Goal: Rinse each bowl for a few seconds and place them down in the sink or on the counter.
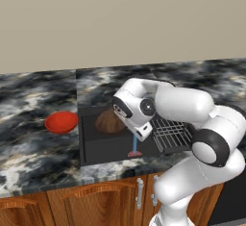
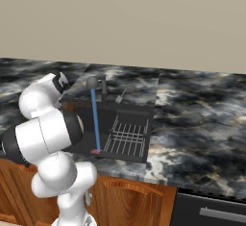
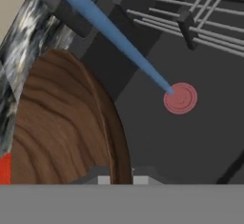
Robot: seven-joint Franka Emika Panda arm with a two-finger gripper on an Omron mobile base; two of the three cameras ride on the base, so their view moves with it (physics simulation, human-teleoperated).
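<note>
Wood-grain bowl [image 3: 62,123] is in the sink [image 1: 103,148], at its back left, tilted on edge, my hand [image 3: 121,178] clenched on its rim. Red bowl [image 1: 61,122] sits on the surface [image 1: 29,100] left of the sink. Blue water stream [image 2: 95,121] falls just beside, hitting the red drain [image 3: 180,97]. Wire rack [image 2: 126,137] on the right; faucet [image 2: 102,88] behind.

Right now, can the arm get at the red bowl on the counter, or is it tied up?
Probably not straight away. The gripper is shut on the wooden bowl inside the sink. The red bowl sits in the open on the counter left of the sink, nothing around it.
</note>
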